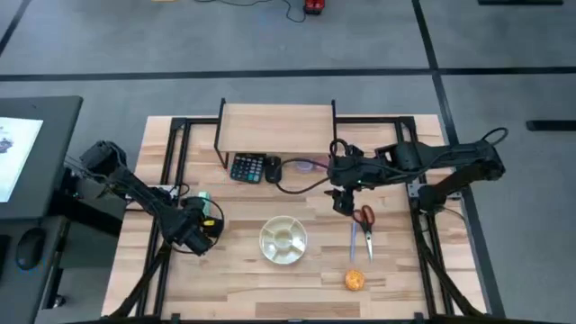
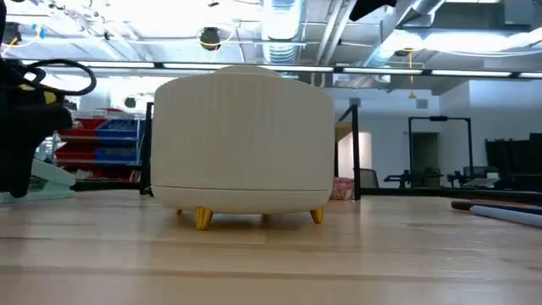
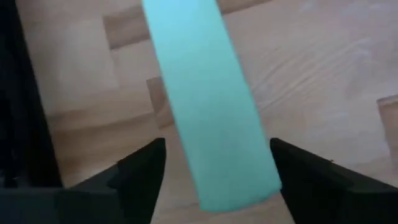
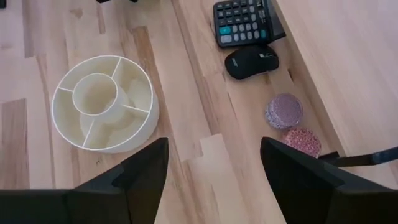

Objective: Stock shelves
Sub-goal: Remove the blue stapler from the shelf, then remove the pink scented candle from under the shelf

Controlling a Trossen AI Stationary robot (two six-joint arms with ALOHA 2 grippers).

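Below the right gripper (image 4: 214,180) lies bare bench (image 4: 205,130). Ahead of it a calculator (image 4: 244,20), a mouse (image 4: 251,62) and two small round pieces (image 4: 284,111) crowd the shelf (image 1: 274,120) front; the divided bowl (image 4: 104,111) stands off to its side. Scissors (image 1: 364,223) lie just beside it.

Left hand (image 1: 200,229) low over something green (image 1: 203,197), perhaps touching.

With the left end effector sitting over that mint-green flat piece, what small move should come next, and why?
Probably lower and close. The left end effector has its fingers open on either side of the flat mint-green plastic piece, which lies on the light-wood tabletop, not yet gripped. The small wood-topped riser shelf has nothing on its top.
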